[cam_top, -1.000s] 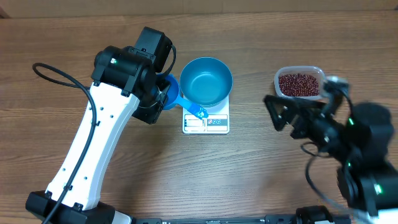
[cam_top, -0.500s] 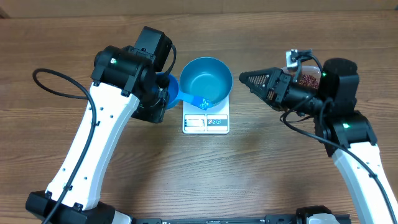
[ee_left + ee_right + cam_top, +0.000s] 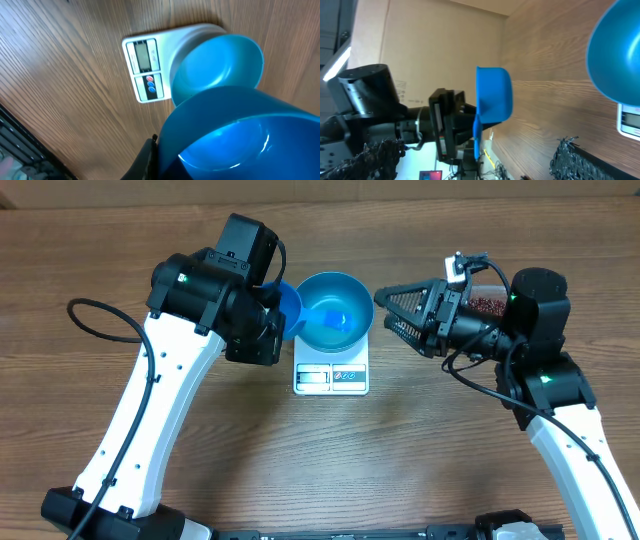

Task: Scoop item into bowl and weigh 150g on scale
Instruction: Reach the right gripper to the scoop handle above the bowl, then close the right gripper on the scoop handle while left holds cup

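Blue and deep, the round bowl [image 3: 355, 295] sat on the flat white square digital scale [image 3: 331, 377]. The left gripper [image 3: 270, 320] clamped a small blue plastic scoop [image 3: 288, 310] well above the bowl. The right gripper [image 3: 385, 312] gaped wide beside the bowl. Red-brown beans [image 3: 487, 304] lay in a clear plastic tub [image 3: 497, 287].

The right arm [image 3: 541, 308] hides most of the beans [image 3: 488, 304].

Left arm [image 3: 150, 410] and right arm [image 3: 572, 442]: long white links, black joint housings, small green lights [image 3: 183, 278]. Loose black cables [image 3: 69, 311]. Right hand [image 3: 381, 312] black, textured.
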Robot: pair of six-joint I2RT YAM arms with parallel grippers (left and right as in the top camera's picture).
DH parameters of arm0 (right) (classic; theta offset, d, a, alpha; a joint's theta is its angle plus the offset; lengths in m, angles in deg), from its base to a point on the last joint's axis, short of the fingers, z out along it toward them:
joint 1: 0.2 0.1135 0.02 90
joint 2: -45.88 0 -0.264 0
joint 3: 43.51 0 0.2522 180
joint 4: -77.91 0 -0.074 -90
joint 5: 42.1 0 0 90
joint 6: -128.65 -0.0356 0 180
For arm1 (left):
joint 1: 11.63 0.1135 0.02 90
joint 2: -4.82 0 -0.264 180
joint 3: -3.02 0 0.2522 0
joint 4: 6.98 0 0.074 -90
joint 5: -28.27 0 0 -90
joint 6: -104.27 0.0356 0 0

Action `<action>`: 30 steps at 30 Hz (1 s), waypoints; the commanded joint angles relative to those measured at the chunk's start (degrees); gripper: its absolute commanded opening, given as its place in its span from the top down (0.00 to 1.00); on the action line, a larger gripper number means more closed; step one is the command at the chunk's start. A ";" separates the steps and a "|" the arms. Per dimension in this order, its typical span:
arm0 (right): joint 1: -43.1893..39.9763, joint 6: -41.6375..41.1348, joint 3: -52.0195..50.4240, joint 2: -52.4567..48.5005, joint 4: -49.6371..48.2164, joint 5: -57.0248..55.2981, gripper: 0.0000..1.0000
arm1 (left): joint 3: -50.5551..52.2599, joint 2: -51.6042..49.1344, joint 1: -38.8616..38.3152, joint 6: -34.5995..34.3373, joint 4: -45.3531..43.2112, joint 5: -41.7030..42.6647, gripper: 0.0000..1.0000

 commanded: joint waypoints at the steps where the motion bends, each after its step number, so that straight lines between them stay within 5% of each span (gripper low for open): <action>1: 1.31 -3.50 1.16 0.46 -1.25 -0.81 0.00 | -1.16 0.48 -0.22 -3.34 -0.04 2.01 0.96; 10: 7.17 -4.31 1.16 0.46 -2.43 -6.49 0.01 | -1.16 -0.79 -0.28 -3.74 -0.24 3.08 0.96; 17: 10.88 -4.28 1.16 0.46 -2.49 -12.04 0.09 | -1.16 -1.81 -1.75 -3.78 -0.39 4.07 0.96; 22: 10.88 -4.17 1.16 0.46 -2.47 -12.02 0.25 | -1.16 -1.92 -1.81 -3.78 -0.37 4.09 0.96; 30: 11.08 -4.07 1.16 0.46 -2.40 -12.00 0.27 | -1.16 -1.95 -1.92 -3.74 -0.50 4.07 0.96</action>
